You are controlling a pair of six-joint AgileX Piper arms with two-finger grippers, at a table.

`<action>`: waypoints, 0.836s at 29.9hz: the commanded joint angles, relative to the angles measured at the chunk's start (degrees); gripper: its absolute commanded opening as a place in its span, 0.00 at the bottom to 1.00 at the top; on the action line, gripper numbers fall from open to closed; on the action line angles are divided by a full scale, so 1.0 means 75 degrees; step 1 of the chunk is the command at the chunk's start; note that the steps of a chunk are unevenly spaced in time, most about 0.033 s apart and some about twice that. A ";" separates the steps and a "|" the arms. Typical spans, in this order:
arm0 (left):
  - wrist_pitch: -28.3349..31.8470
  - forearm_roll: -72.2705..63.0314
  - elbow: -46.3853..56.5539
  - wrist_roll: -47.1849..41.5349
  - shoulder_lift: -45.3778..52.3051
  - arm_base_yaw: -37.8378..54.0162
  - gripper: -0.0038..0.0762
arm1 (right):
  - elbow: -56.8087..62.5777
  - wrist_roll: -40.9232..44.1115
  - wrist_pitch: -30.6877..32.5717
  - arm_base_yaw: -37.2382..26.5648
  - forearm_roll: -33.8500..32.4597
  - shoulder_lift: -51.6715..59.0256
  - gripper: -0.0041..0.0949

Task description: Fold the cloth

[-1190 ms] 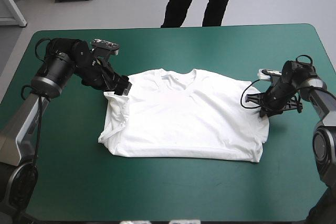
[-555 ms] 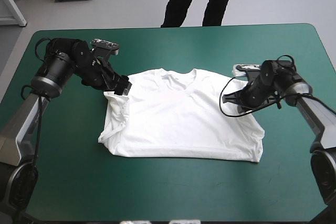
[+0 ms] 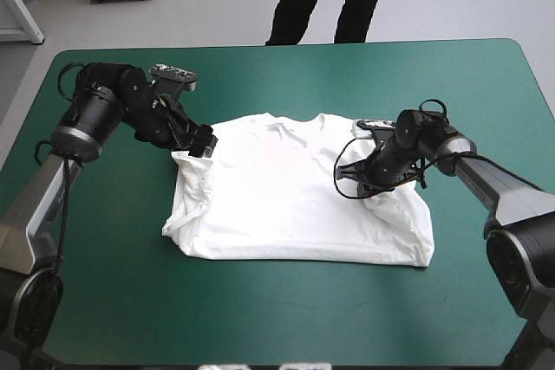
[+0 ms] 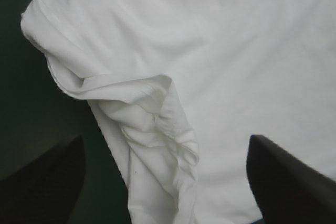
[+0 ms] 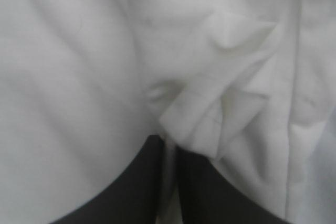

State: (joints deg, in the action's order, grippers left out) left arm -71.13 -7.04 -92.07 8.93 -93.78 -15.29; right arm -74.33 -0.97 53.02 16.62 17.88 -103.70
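High view: T-shirt (image 3: 286, 205) flat at table (image 3: 286, 318) centre, collar toward far edge, long axis left-right. Left gripper (image 3: 203, 146) wide apart at its left shoulder. Right gripper (image 3: 370, 188) pinches the folded-in right sleeve.

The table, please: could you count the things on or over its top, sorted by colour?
White: 1, the T-shirt.
Black: 2, the left gripper and the right gripper.
Total: 3.
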 commanded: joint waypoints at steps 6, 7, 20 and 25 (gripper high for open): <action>-0.0289 0.0145 -0.0249 -0.0418 0.0522 0.0006 0.80 | -0.0645 -0.0424 0.1187 0.0008 -0.0104 0.1095 0.66; -0.0310 0.0300 -0.0249 -0.0574 0.0584 0.0006 0.80 | -0.0645 -0.0256 0.1092 0.0008 -0.0254 0.1291 0.66; -0.0350 0.0674 0.1820 -0.1919 0.2004 0.0006 0.80 | -0.0630 0.0944 0.1585 0.0008 -0.2114 0.3641 0.65; 0.0200 0.0506 0.3102 -0.2148 0.2276 0.0006 0.80 | -0.0630 0.1021 0.1745 0.0008 -0.2114 0.3972 0.64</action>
State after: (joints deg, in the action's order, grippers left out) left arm -71.06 -2.22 -71.45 -5.54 -79.52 -15.29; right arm -77.34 6.53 66.77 16.62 2.54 -76.44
